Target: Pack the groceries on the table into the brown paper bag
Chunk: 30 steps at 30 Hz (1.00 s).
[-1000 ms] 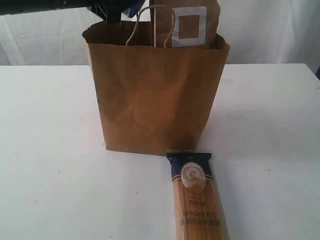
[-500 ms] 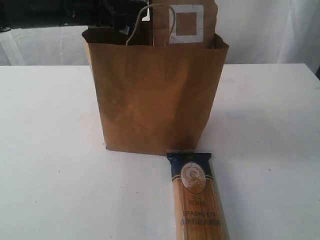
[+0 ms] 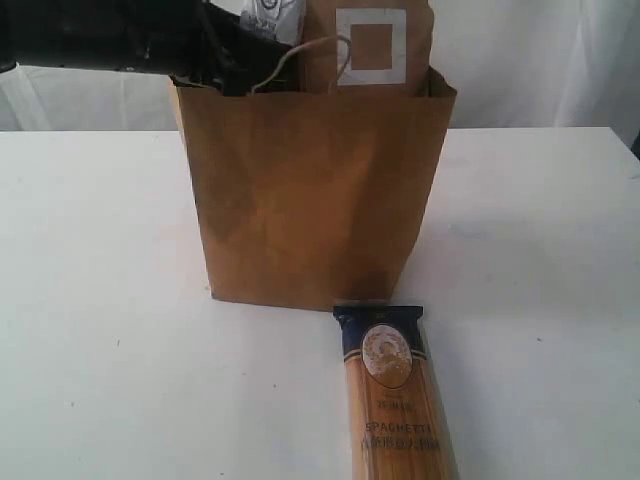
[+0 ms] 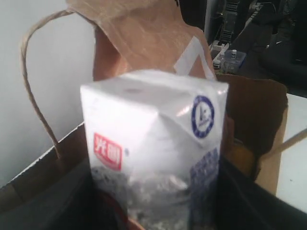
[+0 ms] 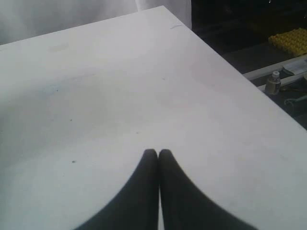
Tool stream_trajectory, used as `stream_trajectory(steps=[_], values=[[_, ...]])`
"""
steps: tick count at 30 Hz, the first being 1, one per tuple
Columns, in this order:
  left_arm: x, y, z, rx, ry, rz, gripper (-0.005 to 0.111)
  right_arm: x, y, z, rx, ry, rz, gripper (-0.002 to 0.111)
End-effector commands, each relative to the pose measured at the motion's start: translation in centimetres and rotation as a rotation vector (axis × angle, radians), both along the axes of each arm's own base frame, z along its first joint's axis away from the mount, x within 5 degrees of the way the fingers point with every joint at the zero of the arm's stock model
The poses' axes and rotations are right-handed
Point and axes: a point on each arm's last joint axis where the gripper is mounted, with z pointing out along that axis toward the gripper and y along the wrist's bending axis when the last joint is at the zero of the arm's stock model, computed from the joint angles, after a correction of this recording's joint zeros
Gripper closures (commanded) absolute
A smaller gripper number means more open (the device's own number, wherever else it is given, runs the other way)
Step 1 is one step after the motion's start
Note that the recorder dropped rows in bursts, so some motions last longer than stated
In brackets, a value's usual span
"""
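In the exterior view, the brown paper bag (image 3: pixel 315 200) is standing upright on the white table (image 3: pixel 90 300), and it is taking up the middle of the picture. The left gripper (image 3: pixel 245 50) is reaching in from the left over the bag's mouth. It is carrying the small blue-white carton (image 3: pixel 272 18), whose top is showing above the rim while its lower part is hiding behind the dark arm. The brown pouch with grey square label (image 3: pixel 370 45) is sticking up out of the bag just beside the carton. One twisted handle (image 3: pixel 300 58) is looping between the two. The spaghetti packet (image 3: pixel 395 395) is lying flat on the table in front of the bag, with its dark end touching or nearly touching the bag's base.

In the left wrist view, the carton (image 4: pixel 153 148) is sitting upright between the two dark fingers (image 4: pixel 62 206), which are pressing on its opposite sides and clamping it. It is hanging over the open bag (image 4: pixel 268 120), with the pouch (image 4: pixel 144 43) rising behind it and a handle (image 4: pixel 33 96) curving up to one side.

In the right wrist view, the right gripper (image 5: pixel 158 153) is hovering over bare table (image 5: pixel 120 72). Its fingertips are pressing together on nothing, well apart from every grocery.
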Motion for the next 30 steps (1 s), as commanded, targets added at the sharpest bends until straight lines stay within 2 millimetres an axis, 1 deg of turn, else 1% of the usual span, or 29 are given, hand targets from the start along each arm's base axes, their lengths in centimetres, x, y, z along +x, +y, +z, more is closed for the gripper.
stream_trajectory(steps=[1,3,5,13,15,17,21,24,26,27,28,30], values=[[-0.1,0.0,0.7,-0.031,0.001,0.020,0.034,0.0,0.0,-0.1,-0.022,0.005,0.005,0.108],[0.0,0.0,0.7,-0.030,0.002,0.028,0.027,0.0,0.0,-0.1,-0.022,0.005,0.005,0.108],[0.0,0.0,0.7,-0.031,0.002,0.024,0.023,0.0,0.0,-0.1,-0.022,0.005,0.005,0.108],[-0.1,-0.1,0.7,-0.028,-0.004,0.012,0.024,0.0,0.0,-0.1,-0.022,0.005,0.005,0.108],[-0.3,0.0,1.1,-0.024,-0.026,0.008,0.024,0.0,0.0,-0.1,-0.022,0.005,0.005,0.108],[-0.4,0.1,1.8,-0.014,-0.075,0.014,0.024,0.0,0.0,-0.1,-0.022,0.005,0.005,0.108],[-0.8,0.8,4.6,-0.025,-0.166,0.074,0.024,0.0,0.0,-0.1,-0.022,0.005,0.005,0.108],[-1.5,1.3,6.7,-0.043,-0.226,0.114,0.024,0.0,0.0,-0.1,-0.022,0.005,0.005,0.108],[-2.3,1.8,8.2,-0.057,-0.265,0.136,0.025,0.0,0.0,-0.1,-0.022,0.005,0.005,0.108],[-2.7,2.0,8.7,-0.063,-0.281,0.144,0.028,0.0,0.0,-0.1,-0.022,0.005,0.005,0.108],[-3.4,2.4,9.6,-0.063,-0.309,0.162,0.033,0.0,0.0,-0.1,-0.022,0.005,0.005,0.108],[-4.4,3.0,10.9,-0.054,-0.361,0.190,0.049,0.0,0.0,-0.1,-0.022,0.005,0.005,0.108]])
